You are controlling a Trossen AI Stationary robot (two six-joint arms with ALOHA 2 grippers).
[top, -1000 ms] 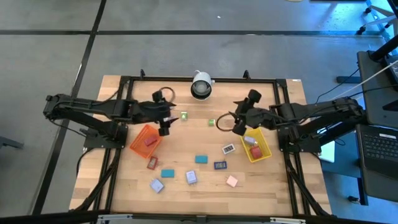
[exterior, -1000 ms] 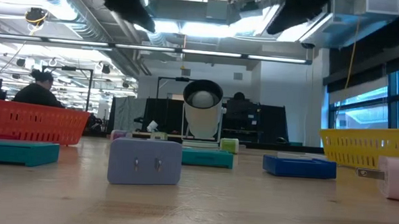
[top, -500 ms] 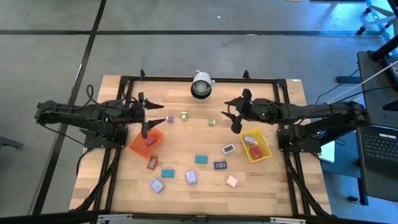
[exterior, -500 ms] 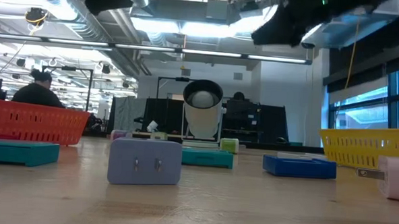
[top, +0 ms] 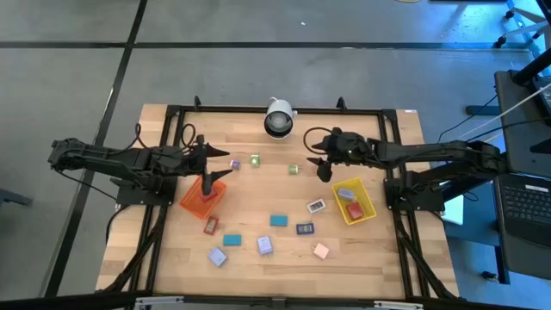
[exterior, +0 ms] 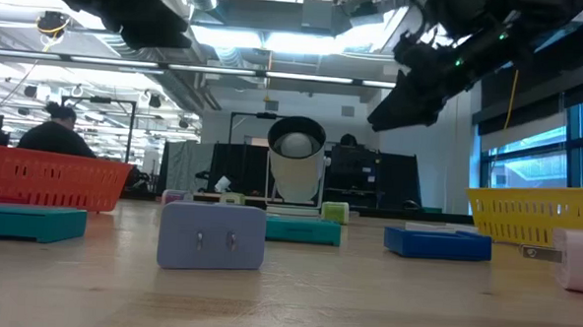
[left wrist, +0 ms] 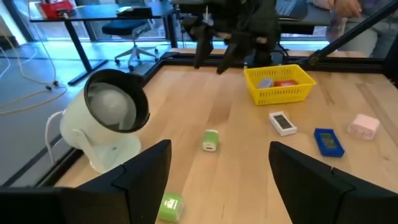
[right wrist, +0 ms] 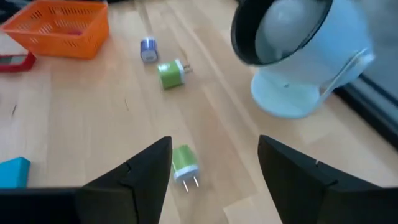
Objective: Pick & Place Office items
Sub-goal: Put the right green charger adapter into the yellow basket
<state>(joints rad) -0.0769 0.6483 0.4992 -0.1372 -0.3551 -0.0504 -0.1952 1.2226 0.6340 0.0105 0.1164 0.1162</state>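
A: Where are the arms sitting over the pale wooden counter (top: pixel 258 198)?

B: The left pincer (top: pixel 209 178) is hanging above the orange mesh tray (top: pixel 195 201), its two dark fingers (left wrist: pixel 144 167) spread wide with nothing between them. The right pincer (top: pixel 323 168) is hovering near the far edge, just beside the white dome-shaped camera (top: pixel 278 118); its fingers (right wrist: pixel 149 163) are parted too and are gripping nothing.

A: And the small office items?

B: They are lying scattered. Two little green plug blocks (top: pixel 255 159) (top: pixel 293 170) and a lavender one (top: pixel 234 164) are resting between the two pincers. Toward the near edge, a teal flat block (top: pixel 278 220), a second teal block (top: pixel 232 240), a dark blue block (top: pixel 305 229), a white-labelled block (top: pixel 316 206), a red block (top: pixel 210 226), two lavender blocks (top: pixel 216 257) (top: pixel 264 245) and a pink block (top: pixel 321 251) are sitting apart from one another.

A: Anything in the trays?

B: A red piece (top: pixel 206 195) is lying in the orange one. The yellow mesh tray (top: pixel 365 212) is holding a lavender piece (top: pixel 346 194) and a red piece (top: pixel 354 210).
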